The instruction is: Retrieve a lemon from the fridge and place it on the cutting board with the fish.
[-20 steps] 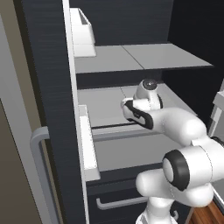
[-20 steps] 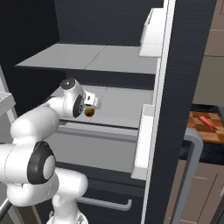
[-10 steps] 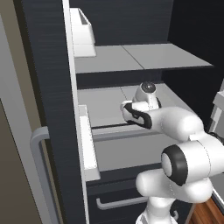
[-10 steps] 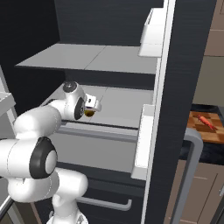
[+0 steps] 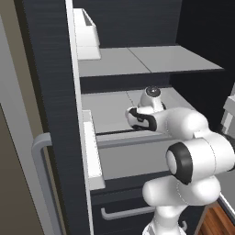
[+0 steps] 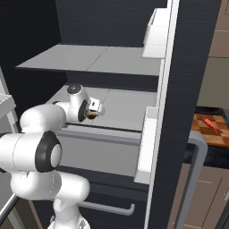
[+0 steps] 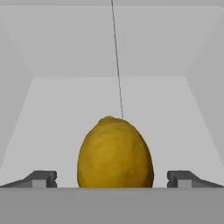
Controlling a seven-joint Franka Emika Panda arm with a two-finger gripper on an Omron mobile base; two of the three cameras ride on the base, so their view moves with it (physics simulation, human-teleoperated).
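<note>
Fingertips (image 7: 41, 178) of my gripper (image 7: 113, 179) stand apart on either side of the lemon (image 7: 115, 153) with bare gaps to it, so nothing is clamped yet; over the last second my hand has eased a little deeper over the fridge's (image 5: 50, 92) middle shelf (image 6: 120, 112), and I judge the grasp is the next step. Lemon skin looks matte, dimpled, yellow-orange, egg-shaped with a small nub on top, resting on the smooth light grey shelf, while the checkered orange-brown cutting board (image 6: 210, 134) with the thin red fish (image 6: 210, 125) lies well beyond the fridge's open right door.
</note>
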